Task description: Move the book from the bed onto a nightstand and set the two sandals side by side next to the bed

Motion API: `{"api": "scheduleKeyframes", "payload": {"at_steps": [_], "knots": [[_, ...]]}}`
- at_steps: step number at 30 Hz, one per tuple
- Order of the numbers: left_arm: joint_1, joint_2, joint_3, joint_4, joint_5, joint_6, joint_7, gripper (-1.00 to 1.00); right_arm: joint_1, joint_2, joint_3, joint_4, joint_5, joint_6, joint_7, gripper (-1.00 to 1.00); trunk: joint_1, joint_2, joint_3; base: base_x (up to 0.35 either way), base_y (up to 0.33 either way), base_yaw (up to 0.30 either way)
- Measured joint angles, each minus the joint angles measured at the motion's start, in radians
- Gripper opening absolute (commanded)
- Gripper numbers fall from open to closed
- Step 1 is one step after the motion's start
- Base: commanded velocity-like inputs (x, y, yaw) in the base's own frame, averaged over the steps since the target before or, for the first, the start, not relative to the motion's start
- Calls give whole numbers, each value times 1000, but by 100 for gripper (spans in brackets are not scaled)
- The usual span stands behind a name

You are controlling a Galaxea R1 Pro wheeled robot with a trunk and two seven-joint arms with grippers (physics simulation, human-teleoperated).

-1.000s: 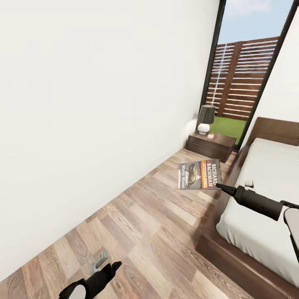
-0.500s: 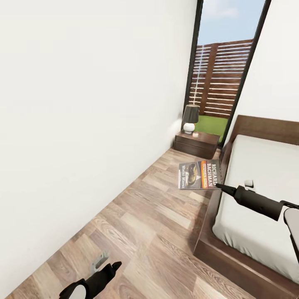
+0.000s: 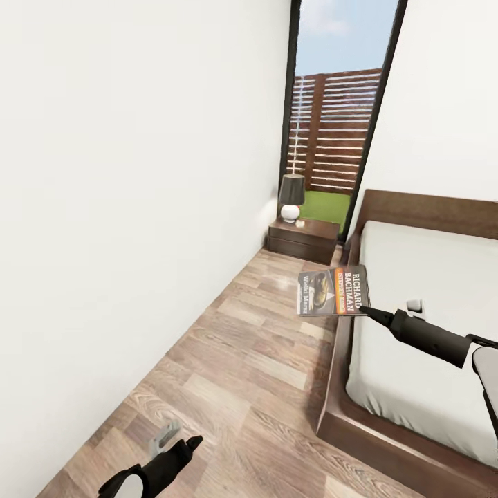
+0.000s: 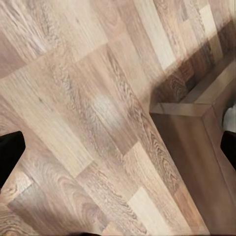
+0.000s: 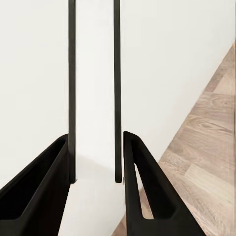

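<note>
Head camera high, facing window (image 3: 339,131)

The book (image 3: 333,291), dark grey with an orange band and white letters, is held level in the air by the right tool (image 3: 364,311), over the wood floor (image 3: 256,360) beside the bed (image 3: 422,325). The nightstand (image 3: 303,239) stands by the window.

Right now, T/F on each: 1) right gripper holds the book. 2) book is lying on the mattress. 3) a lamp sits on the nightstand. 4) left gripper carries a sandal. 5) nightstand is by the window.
1) True. The right gripper is shut on the book, pinching its edge.
2) False. The book is held up over the floor beside the bed, not on the mattress.
3) True. A dark-shaded lamp stands on the nightstand.
4) False. The left gripper holds nothing; it hangs low over the floor.
5) True. The nightstand sits at the foot of the window.
</note>
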Motion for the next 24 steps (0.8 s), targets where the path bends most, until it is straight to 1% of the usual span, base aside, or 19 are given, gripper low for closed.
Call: {"api": "scheduleKeyframes", "payload": {"at_steps": [12,20,24], "knots": [[0,0,0,0,-2,1,0,100,1,1,0,0,-1,0,0,-100,0,0,0,263,214,-266],[0,0,0,0,-3,1,0,100,1,17,0,0,2,0,0,-100,0,0,0,261,221,-266],[0,0,0,0,-4,1,0,100,1,18,0,0,1,0,-10,-100,0,0,0,260,225,-266]]}}
